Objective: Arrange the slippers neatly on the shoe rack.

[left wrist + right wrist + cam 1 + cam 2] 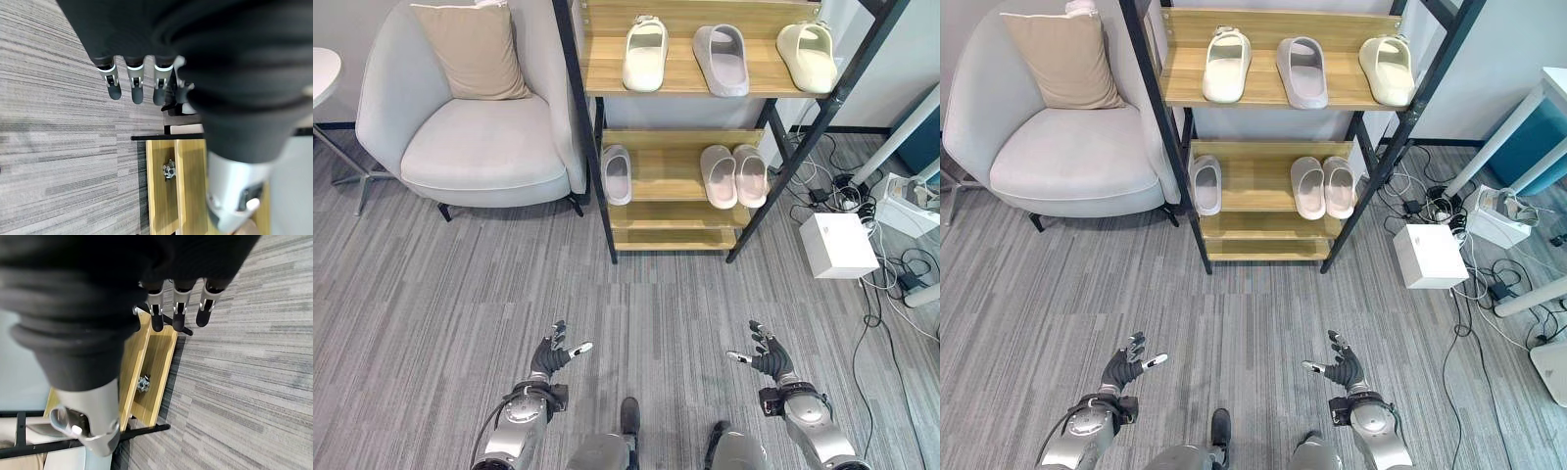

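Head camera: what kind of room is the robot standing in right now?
Probably an office lounge or lab corner: a wooden shoe rack holding slippers, a grey armchair on grey carpet, and cables around a white box.

Six slippers [1309, 186] on shoe rack [1263, 93]

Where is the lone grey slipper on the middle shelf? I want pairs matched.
The lone grey slipper lies at the middle shelf's left end, apart from the pinkish pair on its right.

There's a pale grey armchair [475, 127] with a beige cushion [473, 49] on it, sitting on grey striped carpet [440, 284]. A white box [837, 245] sits over by some tangled cables [891, 264].
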